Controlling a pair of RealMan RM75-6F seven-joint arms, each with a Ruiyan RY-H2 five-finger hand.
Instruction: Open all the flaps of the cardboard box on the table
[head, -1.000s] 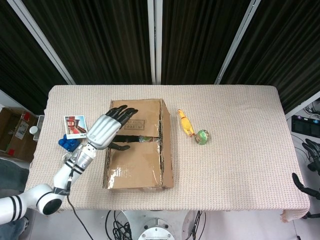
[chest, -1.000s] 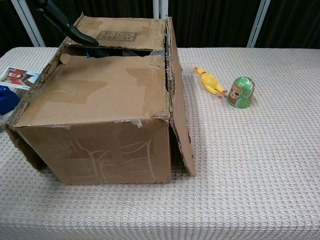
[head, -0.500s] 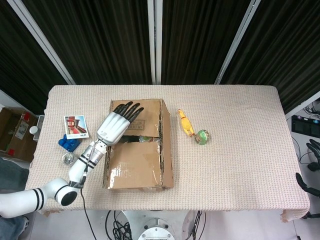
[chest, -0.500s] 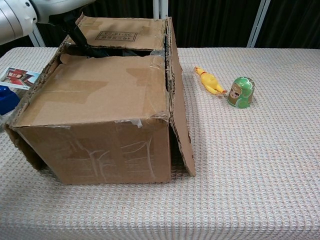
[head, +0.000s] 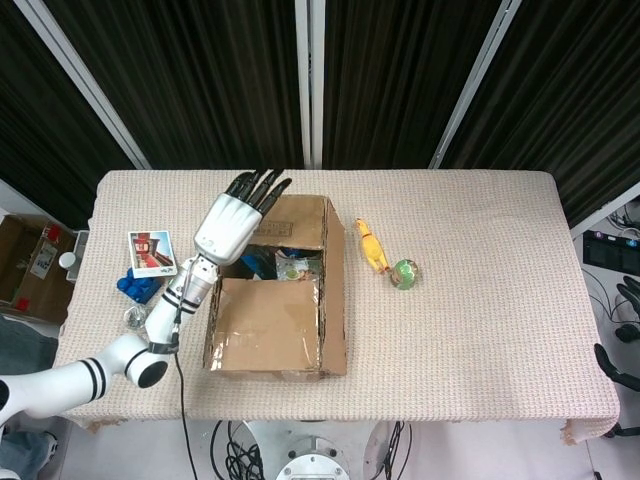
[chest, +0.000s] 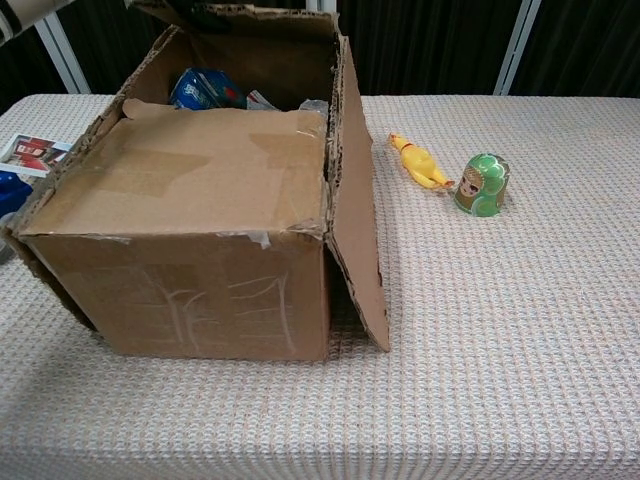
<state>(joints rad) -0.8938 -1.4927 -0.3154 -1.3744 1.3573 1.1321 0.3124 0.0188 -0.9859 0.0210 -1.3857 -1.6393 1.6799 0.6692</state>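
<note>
The cardboard box (head: 275, 300) (chest: 190, 250) stands left of the table's middle. My left hand (head: 232, 222) reaches over its far left corner, fingers (head: 262, 184) stretched out straight against the far flap (head: 298, 212) (chest: 255, 35), which stands raised. It holds nothing. The near flap (head: 262, 328) (chest: 195, 170) lies flat over the front half. The right flap (head: 335, 290) (chest: 355, 210) hangs down outside. A blue packet (head: 262, 262) (chest: 200, 88) shows inside. Only a dark bit of my right hand (head: 615, 362) shows at the right edge, its fingers spread open.
A yellow rubber chicken (head: 372, 246) (chest: 420, 163) and a small green doll (head: 405, 272) (chest: 482, 185) lie right of the box. A picture card (head: 151, 252) (chest: 35, 152) and a blue object (head: 135, 287) sit to its left.
My left hand has moved toward the far edge and pushed the far flap from lying flat to standing up. The box's inside now shows, and the box shifted a little.
</note>
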